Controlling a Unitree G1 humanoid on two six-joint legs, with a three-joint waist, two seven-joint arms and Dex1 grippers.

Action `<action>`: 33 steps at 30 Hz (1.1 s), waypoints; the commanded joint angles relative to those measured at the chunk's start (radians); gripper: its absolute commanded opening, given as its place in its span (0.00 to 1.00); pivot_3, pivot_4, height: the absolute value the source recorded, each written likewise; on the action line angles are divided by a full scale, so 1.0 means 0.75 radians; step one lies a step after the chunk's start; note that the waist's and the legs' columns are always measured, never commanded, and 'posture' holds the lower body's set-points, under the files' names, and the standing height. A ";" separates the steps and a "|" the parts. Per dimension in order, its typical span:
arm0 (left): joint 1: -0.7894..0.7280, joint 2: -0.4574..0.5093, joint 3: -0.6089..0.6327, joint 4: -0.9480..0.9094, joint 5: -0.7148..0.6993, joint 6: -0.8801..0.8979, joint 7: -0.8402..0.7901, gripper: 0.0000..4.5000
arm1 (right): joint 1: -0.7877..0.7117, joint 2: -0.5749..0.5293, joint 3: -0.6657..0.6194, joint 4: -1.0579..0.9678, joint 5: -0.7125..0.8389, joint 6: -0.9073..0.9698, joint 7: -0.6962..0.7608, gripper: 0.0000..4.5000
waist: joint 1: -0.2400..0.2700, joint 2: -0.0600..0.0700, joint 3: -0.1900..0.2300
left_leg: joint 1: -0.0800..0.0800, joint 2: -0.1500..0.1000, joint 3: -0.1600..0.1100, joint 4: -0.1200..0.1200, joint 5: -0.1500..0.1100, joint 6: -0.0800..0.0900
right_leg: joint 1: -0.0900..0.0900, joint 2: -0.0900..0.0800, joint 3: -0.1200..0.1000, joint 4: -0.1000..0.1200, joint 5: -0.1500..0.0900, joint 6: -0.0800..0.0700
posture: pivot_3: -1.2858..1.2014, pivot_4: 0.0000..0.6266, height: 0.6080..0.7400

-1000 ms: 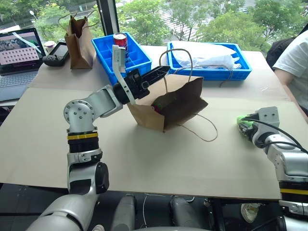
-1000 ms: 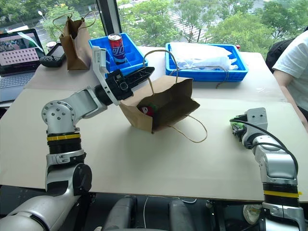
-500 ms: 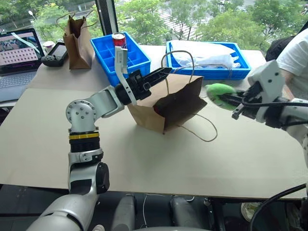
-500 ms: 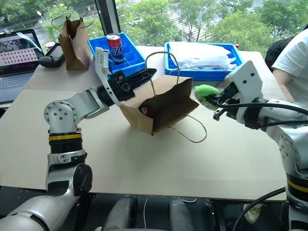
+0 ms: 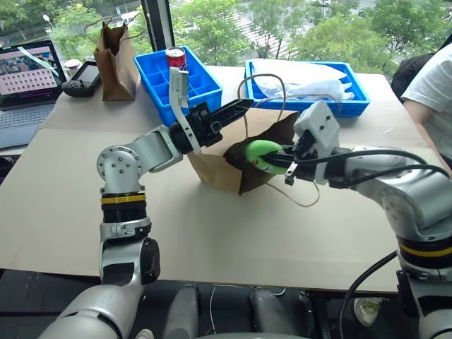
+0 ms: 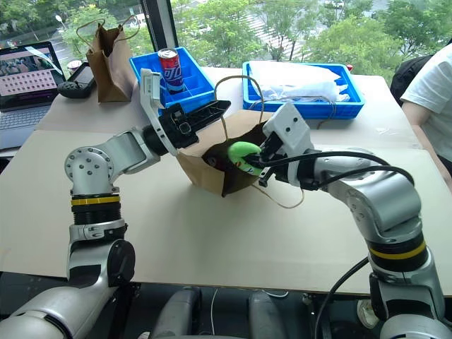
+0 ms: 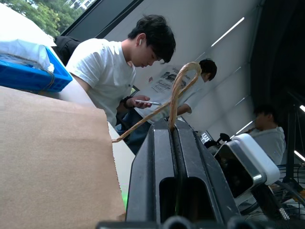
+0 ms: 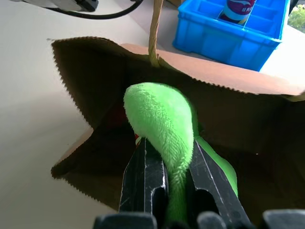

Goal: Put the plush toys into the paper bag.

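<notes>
Both arms are silver-grey metal with round jointed housings, a yellow-and-black band on each forearm (image 5: 121,200), black cables along the right arm (image 5: 395,185), and black tool fingers (image 7: 177,181).

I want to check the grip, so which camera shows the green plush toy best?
The right wrist view: the green plush toy sits pinched in the right tool at the paper bag mouth. Both eye views show it smaller; the left wrist view barely a sliver.

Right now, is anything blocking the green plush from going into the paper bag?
Nothing visible. The right gripper holds the green plush at the paper bag's open mouth, and the left gripper holds up a twine handle, keeping it open.
</notes>
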 commanded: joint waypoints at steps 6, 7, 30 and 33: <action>-0.011 0.000 0.020 -0.062 -0.027 -0.020 0.006 0.00 | 0.030 0.128 -0.010 0.102 -0.155 -0.205 -0.078 0.47 | 0.000 0.000 0.000 | 0.000 0.000 0.000 0.000 0.000 0.000 | 0.000 0.000 0.000 0.001 0.000 0.000 | 0.52 0.24 0.75; -0.011 0.000 0.020 -0.061 -0.027 -0.021 0.006 0.00 | 0.034 0.135 -0.012 0.102 -0.168 -0.215 -0.082 0.55 | 0.000 0.000 0.000 | 0.000 0.000 0.000 0.000 0.000 0.000 | 0.000 0.000 0.000 0.001 0.000 0.000 | 0.52 0.24 0.75; -0.003 -0.027 0.011 -0.040 -0.009 -0.041 -0.021 0.00 | 0.337 0.188 -0.926 0.039 0.333 0.545 -0.249 0.99 | 0.024 0.000 0.000 | 0.000 0.000 0.000 0.000 0.000 0.000 | 0.000 0.000 0.000 0.001 0.000 0.000 | 0.52 0.24 0.75; -0.003 -0.029 0.011 -0.041 -0.009 -0.042 -0.020 0.00 | 0.390 0.251 -0.978 0.065 0.386 0.592 -0.256 0.99 | 0.016 0.000 0.000 | 0.001 0.000 0.001 0.000 0.000 0.000 | 0.000 0.001 0.001 0.002 0.000 0.000 | 0.52 0.24 0.75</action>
